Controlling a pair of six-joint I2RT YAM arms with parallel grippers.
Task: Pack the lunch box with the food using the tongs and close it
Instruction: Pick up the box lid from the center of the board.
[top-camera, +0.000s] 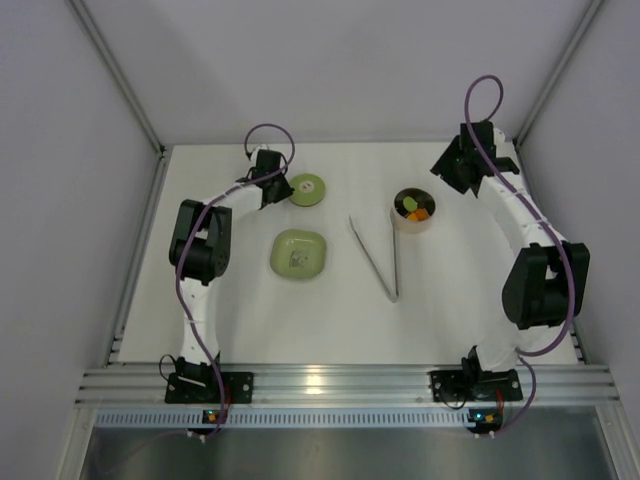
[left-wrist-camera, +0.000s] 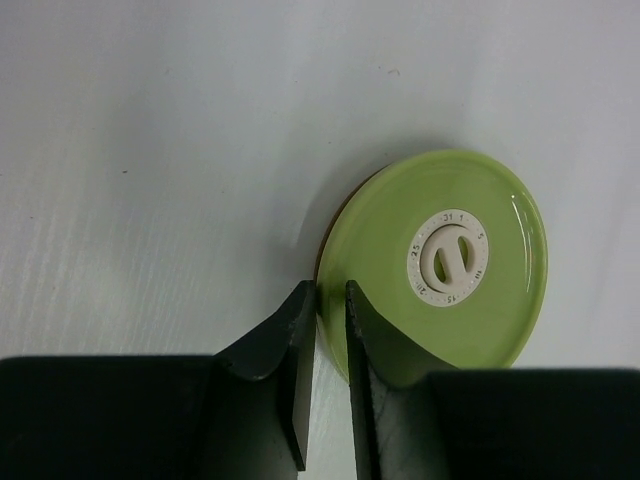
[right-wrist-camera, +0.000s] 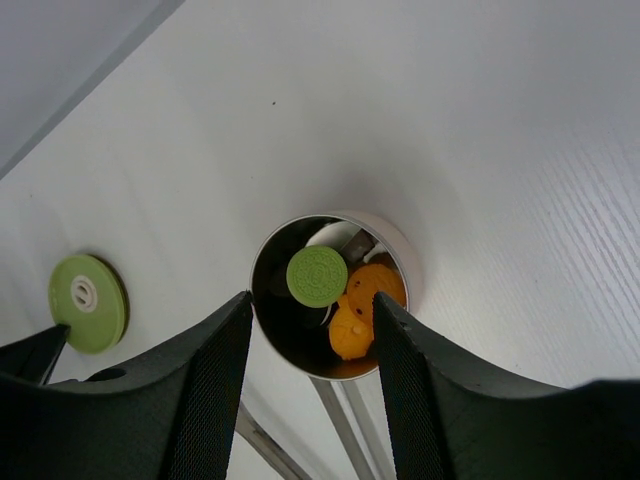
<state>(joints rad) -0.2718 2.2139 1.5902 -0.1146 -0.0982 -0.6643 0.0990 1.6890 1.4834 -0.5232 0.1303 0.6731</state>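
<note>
The lunch box (top-camera: 412, 227), a small round tin, stands at the back right with food in it: a green cookie (right-wrist-camera: 317, 276) and orange pieces (right-wrist-camera: 352, 322). Its green lid (top-camera: 307, 189) lies flat on the table at the back left. My left gripper (left-wrist-camera: 328, 290) is at the lid's near-left edge, its jaws a narrow gap apart, and the lid's rim (left-wrist-camera: 335, 300) shows in that gap. My right gripper (right-wrist-camera: 312, 300) hovers open above the lunch box (right-wrist-camera: 398, 245), holding nothing. The tongs (top-camera: 372, 258) lie on the table in a narrow V, left of the box.
A light green squarish plate (top-camera: 283, 245) sits in front of the lid, between the left arm and the tongs. White walls close in the table at the back and on both sides. In the right wrist view the tongs (right-wrist-camera: 335, 425) run under the gripper.
</note>
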